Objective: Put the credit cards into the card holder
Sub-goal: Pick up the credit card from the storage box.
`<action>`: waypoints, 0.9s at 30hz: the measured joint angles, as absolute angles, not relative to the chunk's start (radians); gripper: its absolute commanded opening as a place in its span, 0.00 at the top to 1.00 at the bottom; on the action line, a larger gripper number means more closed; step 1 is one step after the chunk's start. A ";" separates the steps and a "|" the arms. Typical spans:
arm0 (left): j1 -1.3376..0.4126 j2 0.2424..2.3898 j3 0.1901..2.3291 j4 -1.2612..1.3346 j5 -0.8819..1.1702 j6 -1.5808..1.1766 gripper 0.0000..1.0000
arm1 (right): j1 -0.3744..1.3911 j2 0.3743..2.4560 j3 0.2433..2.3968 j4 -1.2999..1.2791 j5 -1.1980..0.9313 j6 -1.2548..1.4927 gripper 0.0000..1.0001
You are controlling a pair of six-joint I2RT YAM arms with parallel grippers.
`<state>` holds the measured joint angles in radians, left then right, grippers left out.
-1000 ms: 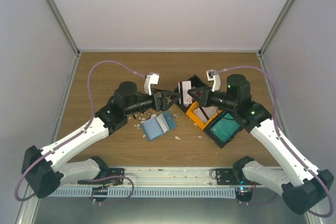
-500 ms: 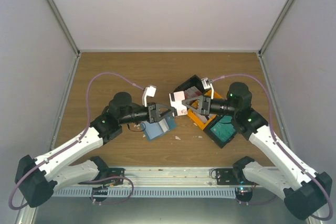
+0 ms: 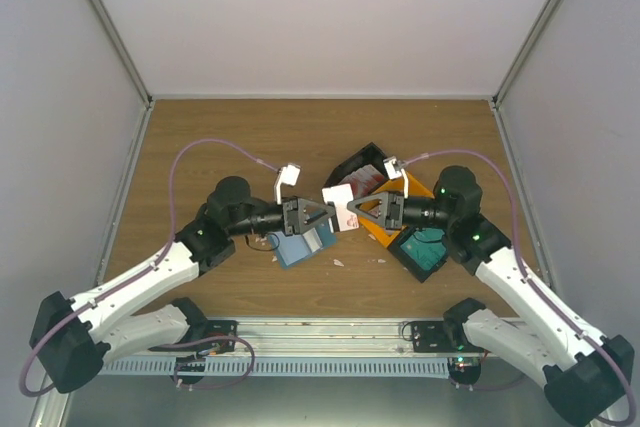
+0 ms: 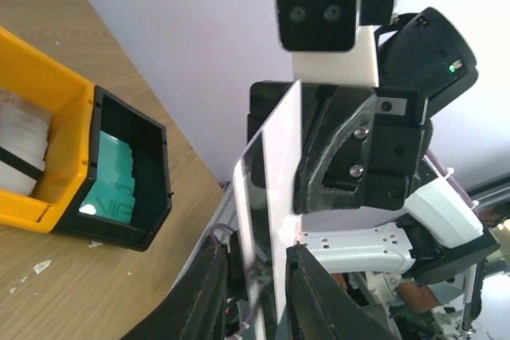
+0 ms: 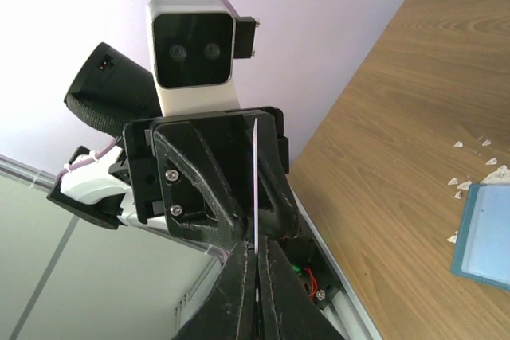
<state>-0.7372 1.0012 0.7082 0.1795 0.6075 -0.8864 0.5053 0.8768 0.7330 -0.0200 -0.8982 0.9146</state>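
Observation:
A whitish credit card (image 3: 338,205) hangs in the air above the table's middle, between the two grippers. My right gripper (image 3: 352,215) is shut on one end of it; the right wrist view shows the card (image 5: 255,173) edge-on, rising from the pinched fingertips (image 5: 256,248). My left gripper (image 3: 322,215) faces it from the left. In the left wrist view its jaws (image 4: 255,252) have closed in on the slanted card (image 4: 275,173). The blue-teal card holder (image 3: 300,243) lies open on the wood just below the left gripper. It also shows at the right wrist view's edge (image 5: 486,232).
An orange tray (image 3: 375,222) and a black tray (image 3: 425,247) holding teal cards (image 4: 111,181) sit under the right arm. Another black tray (image 3: 360,162) lies behind them. Torn white scraps (image 3: 338,262) dot the wood near the holder.
Both grippers moved back toward the arm bases together. The left jaws, wide a second ago, have narrowed onto the card that the right gripper carries.

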 measured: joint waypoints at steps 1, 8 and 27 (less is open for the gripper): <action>-0.737 1.004 0.708 0.186 0.611 -0.889 0.83 | 0.506 0.876 0.727 -0.014 -0.900 0.915 0.99; -0.738 1.026 0.698 0.240 0.640 -0.902 1.00 | 0.511 0.876 0.688 0.007 -0.900 0.916 0.76; -0.739 0.986 0.667 -0.015 0.370 -0.857 0.38 | 0.522 0.975 0.648 0.052 -0.844 0.830 1.00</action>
<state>-0.7391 0.9855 0.6674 -0.0151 0.3698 -0.8570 0.5220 0.9752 0.6476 0.0517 -0.8436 0.8295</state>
